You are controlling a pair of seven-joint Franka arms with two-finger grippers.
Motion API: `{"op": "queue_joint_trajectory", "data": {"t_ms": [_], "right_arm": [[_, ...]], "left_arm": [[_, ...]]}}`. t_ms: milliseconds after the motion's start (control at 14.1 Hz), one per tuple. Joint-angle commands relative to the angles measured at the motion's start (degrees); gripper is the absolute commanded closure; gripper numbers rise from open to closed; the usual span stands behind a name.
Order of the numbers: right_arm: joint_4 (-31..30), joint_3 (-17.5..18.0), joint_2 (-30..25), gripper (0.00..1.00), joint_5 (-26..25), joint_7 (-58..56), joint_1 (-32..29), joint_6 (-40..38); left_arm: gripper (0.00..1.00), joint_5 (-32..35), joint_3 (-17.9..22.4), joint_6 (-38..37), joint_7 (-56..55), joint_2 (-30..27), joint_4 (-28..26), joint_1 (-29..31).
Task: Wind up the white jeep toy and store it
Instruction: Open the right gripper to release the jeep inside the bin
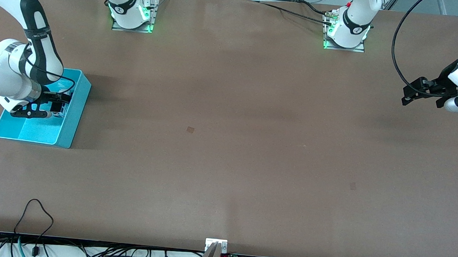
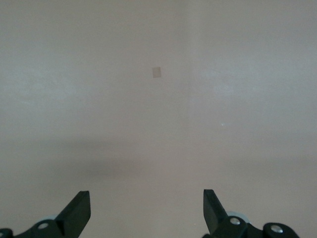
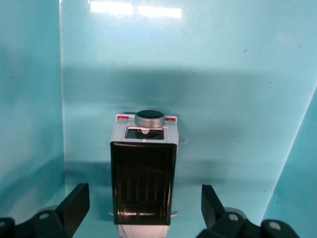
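Two arms work at the brown table (image 1: pixel 228 144), and we see each gripper with its fingers spread. The right gripper (image 1: pixel 55 106) is down inside the turquoise bin (image 1: pixel 69 133), which sits at the right arm's end of the table, at about nine o'clock from the table's middle in the front view. In the right wrist view the right gripper's fingertips (image 3: pixel 77 203) stand apart on either side of the white jeep toy (image 3: pixel 143 173) and we see a clear gap between each of them and the toy, so nothing is gripped. The jeep rests on the bin's floor, its black roof facing the wrist camera, a round grey knob and red tail lights showing at one end. In the front view the toy is mostly hidden by the gripper.

We find the left gripper (image 1: pixel 422 95) waiting in the air over the left arm's end of the table, at about three o'clock from the middle, holding nothing. Its wrist view shows the two dark fingertips (image 2: pixel 79 210) wide apart above the bare tabletop, with a small pale square mark (image 2: pixel 157 72) on the surface at twelve o'clock from them.
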Motion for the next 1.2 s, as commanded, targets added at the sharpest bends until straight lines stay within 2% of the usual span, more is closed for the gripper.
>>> {"op": "queue_joint_trajectory", "data": {"t_ms": [0, 142, 354, 496, 567, 708, 850, 1133], "right_arm": [[1.3, 0.4, -1.8, 0.0, 0.3, -0.4, -0.1, -0.4], [3.5, 0.4, -2.8, 0.0, 0.2, -0.5, -0.1, -3.1], [10.0, 0.5, -4.0, 0.0, 0.2, -0.3, 0.4, -11.5], [14.2, 0.6, -5.1, 0.0, 0.4, -0.3, 0.5, -15.5], [15.7, 0.7, -5.7, 0.0, 0.3, -0.4, 0.6, -16.5], [17.3, 1.4, -8.4, 0.0, 0.2, -0.8, 0.7, -17.3], [19.0, 3.6, -11.5, 0.0, 0.1, -0.6, 0.7, -21.2], [29.0, 4.9, -12.5, 0.0, 0.4, -0.8, 0.7, -31.0]], "left_arm": [[0.0, -1.5, -0.1, 0.9, 0.8, -1.3, -1.5, 0.5], [0.0, -1.7, -0.1, 0.9, 0.8, -1.4, -1.4, 0.5], [0.0, -1.9, 1.9, 0.9, 0.8, -1.1, -1.5, -1.0], [0.0, -1.9, 6.6, 0.9, 0.8, -1.1, -1.5, -5.8], [0.0, -1.9, 7.5, 0.9, 0.8, -1.1, -1.5, -6.3], [0.0, -1.8, 7.4, 0.9, 1.1, -1.1, -1.5, -6.2], [0.0, -1.8, 7.2, 0.8, 1.3, -1.1, -1.5, -6.1], [0.0, -1.8, 7.2, 0.7, 1.5, -1.2, -1.4, -6.1]]}}
